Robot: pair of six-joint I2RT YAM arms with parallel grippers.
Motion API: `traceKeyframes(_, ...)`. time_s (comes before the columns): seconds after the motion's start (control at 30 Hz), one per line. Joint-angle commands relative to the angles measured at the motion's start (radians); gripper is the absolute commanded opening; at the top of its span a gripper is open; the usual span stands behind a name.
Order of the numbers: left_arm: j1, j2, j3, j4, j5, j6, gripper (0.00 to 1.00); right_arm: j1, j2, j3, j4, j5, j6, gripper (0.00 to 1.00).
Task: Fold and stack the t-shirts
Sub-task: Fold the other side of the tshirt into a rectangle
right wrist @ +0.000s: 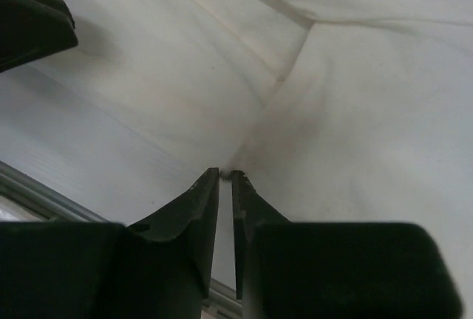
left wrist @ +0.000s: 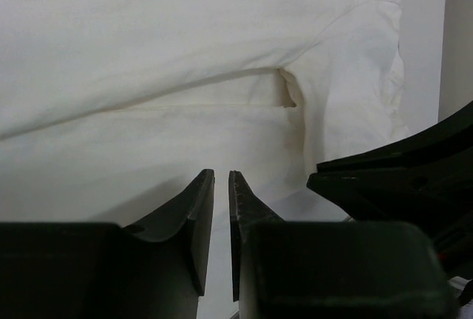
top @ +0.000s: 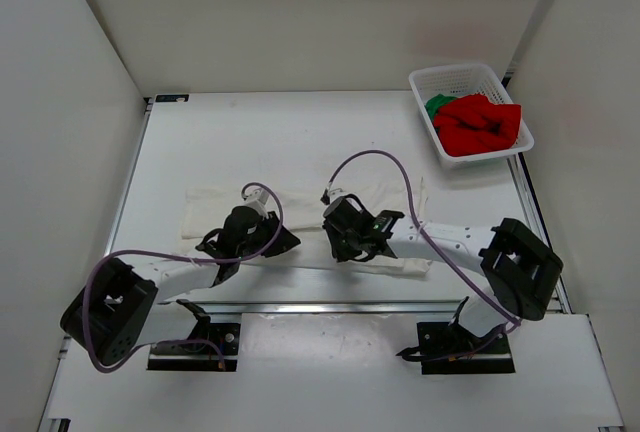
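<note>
Table (top: 300,142): left hand (left wrist: 220,175), right hand (right wrist: 225,173) on cream t-shirt (top: 300,197)

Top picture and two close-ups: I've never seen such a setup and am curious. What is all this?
The top picture looks down on two robot arms bolted at a table's near edge. Each close-up comes from a camera on one arm's wrist, with its own two black fingers in front. A white shirt lies spread on the table. A basket at the far right holds a red shirt and a green shirt. The left gripper and right gripper have fingers nearly together at the white shirt. The right seems to pinch it; for the left I cannot tell.
</note>
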Motion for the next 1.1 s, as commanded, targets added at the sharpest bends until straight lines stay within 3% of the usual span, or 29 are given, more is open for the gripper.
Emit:
traceKeyframes(0.0,0.024,-0.037,-0.013,0.031,0.025,-0.006,0.26,0.013,-0.020,-0.010,-0.013,-0.033,0.055,0.13)
traceKeyframes(0.1,0.036,-0.047,-0.007,0.031,0.035,-0.006,0.25,0.003,-0.055,-0.039,-0.005,-0.070,0.065,0.27)
traceKeyframes(0.2,0.033,-0.050,0.010,0.024,0.037,-0.003,0.26,-0.026,-0.132,-0.047,-0.026,-0.061,0.054,0.27)
traceKeyframes(0.33,0.031,-0.030,0.081,0.005,0.032,0.006,0.27,-0.134,-0.256,-0.136,0.021,-0.078,0.040,0.17)
traceKeyframes(0.4,0.068,0.010,0.121,0.011,0.040,0.010,0.28,-0.237,-0.285,-0.200,0.088,-0.101,0.049,0.05)
traceKeyframes(0.47,0.105,0.057,0.138,0.022,0.070,-0.003,0.28,-0.300,-0.287,-0.271,0.118,-0.127,0.064,0.00)
traceKeyframes(0.67,0.229,0.179,0.081,0.134,0.158,-0.088,0.27,-0.319,-0.364,-0.490,0.190,-0.131,0.131,0.00)
traceKeyframes(0.83,0.361,0.196,-0.022,0.221,0.190,-0.155,0.26,-0.320,-0.426,-0.455,0.137,-0.135,0.114,0.03)
traceKeyframes(0.93,0.464,0.191,-0.042,0.206,0.222,-0.137,0.26,-0.404,-0.453,-0.409,0.141,-0.159,0.059,0.15)
traceKeyframes(1.07,0.473,0.109,-0.062,0.202,0.181,-0.141,0.28,-0.529,-0.317,-0.322,0.234,-0.231,-0.012,0.16)
